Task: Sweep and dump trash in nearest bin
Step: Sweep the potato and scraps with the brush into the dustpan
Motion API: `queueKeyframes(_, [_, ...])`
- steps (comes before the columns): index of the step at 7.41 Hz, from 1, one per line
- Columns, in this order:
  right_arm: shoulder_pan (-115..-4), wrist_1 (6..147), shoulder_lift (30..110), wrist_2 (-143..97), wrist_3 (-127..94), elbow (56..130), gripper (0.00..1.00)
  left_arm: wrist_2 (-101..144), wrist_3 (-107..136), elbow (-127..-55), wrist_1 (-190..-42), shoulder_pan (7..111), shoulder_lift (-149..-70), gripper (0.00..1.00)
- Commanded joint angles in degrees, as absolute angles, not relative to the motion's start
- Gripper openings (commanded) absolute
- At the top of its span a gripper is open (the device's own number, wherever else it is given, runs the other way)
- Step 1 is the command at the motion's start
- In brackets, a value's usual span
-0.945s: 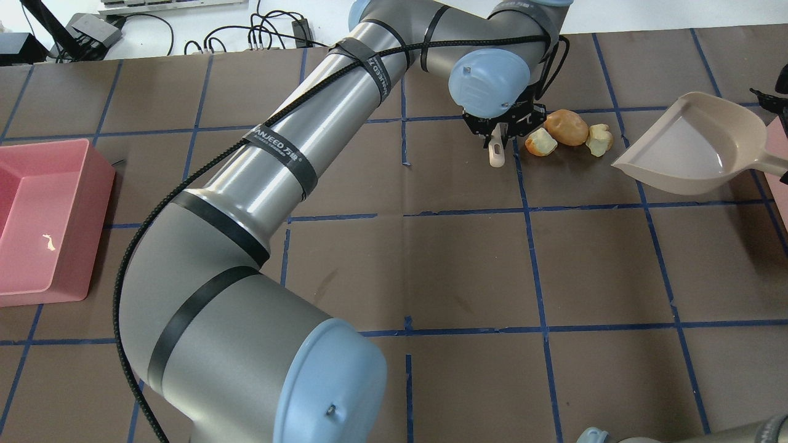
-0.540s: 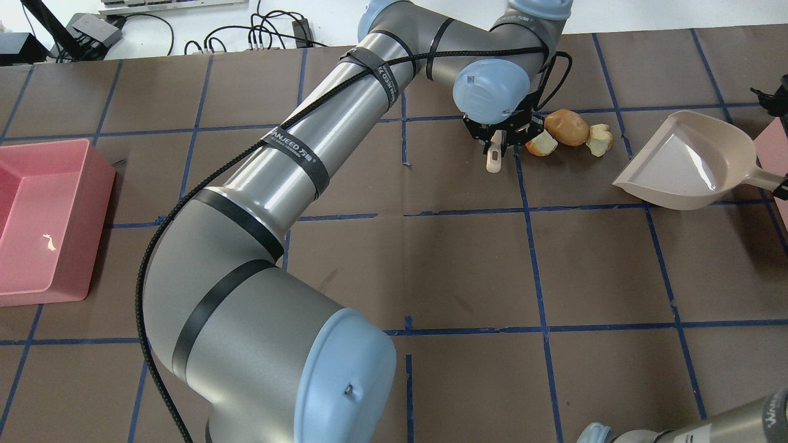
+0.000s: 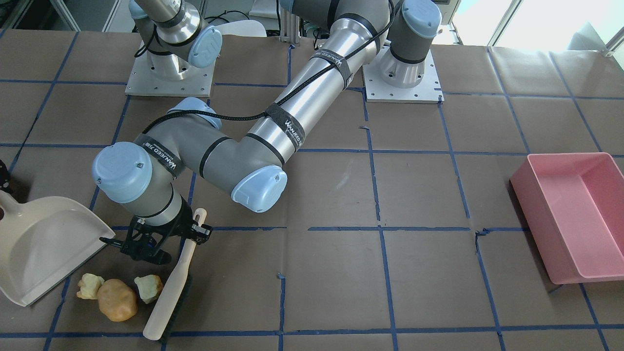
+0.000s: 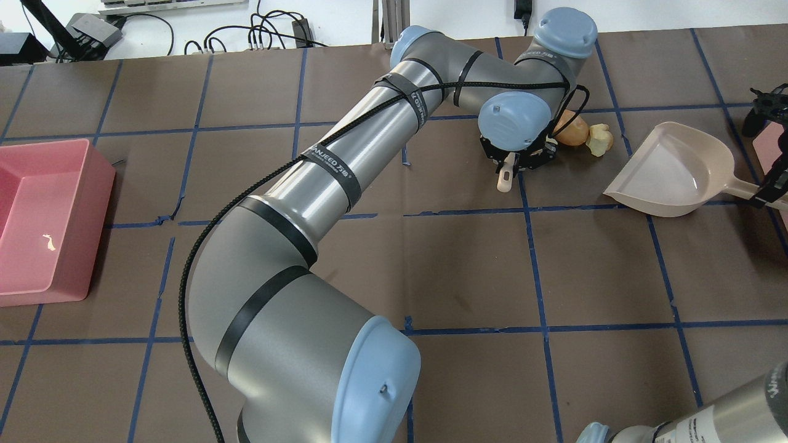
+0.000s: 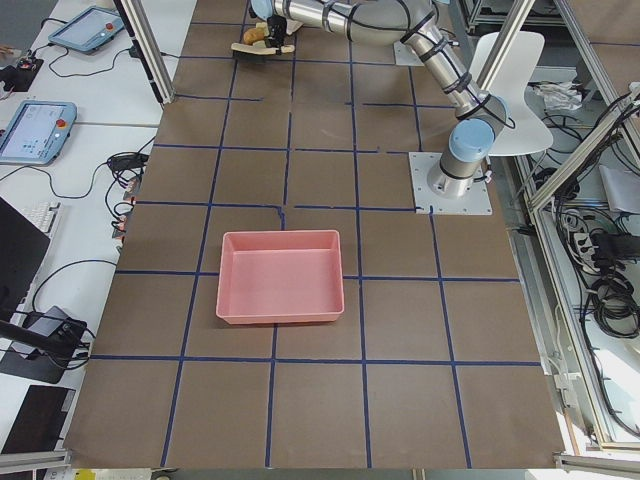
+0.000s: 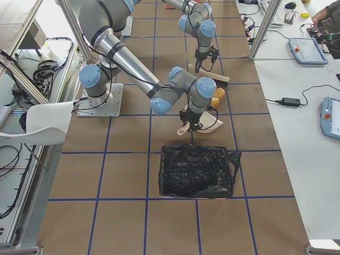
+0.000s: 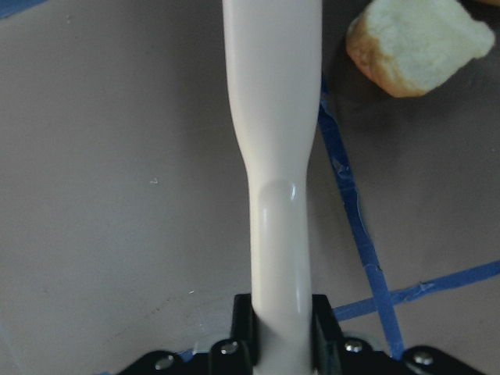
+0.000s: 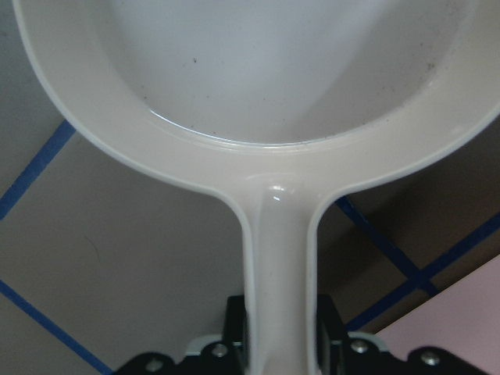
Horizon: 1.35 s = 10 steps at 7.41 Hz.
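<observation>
My left gripper reaches across to the far right and is shut on the handle of a cream brush, which leans with its bristles on the table. In the left wrist view the handle runs out from between the jaws. Just past the brush lie a brown bun and two pale bread pieces. My right gripper is shut on the handle of a beige dustpan, whose lip rests on the table facing the trash. In the overhead view one bread piece is hidden behind my left wrist.
A pink bin stands at the table's left end. A bin lined with a black bag stands at the right end, beyond the dustpan. Blue tape lines grid the brown table.
My left gripper and brush have come down, so the wrist now covers one bread piece. The dustpan has come down and left, closer to the trash.
</observation>
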<state>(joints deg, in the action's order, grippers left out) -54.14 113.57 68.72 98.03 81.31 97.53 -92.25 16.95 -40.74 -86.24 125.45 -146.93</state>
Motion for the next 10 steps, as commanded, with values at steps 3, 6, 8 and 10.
queueKeyframes(3, [-54.8, 114.5, 68.2, 97.9, 80.9, 97.6, 0.14, -91.8, 18.0, -40.4, -80.6, 128.9, -148.4, 0.0])
queueKeyframes(6, [-55.8, 114.5, 67.8, 96.2, 80.7, 97.6, 0.14, -87.8, 15.6, -38.9, -75.7, 132.9, -149.0, 0.0])
queueKeyframes(8, [-56.0, 114.5, 67.8, 96.2, 80.6, 97.6, 0.14, -86.0, 13.1, -38.3, -75.0, 135.0, -149.1, 0.0])
queueKeyframes(10, [-56.7, 114.8, 67.8, 96.2, 80.0, 97.6, 0.14, -85.4, 12.3, -38.3, -75.0, 135.6, -149.1, 0.0])
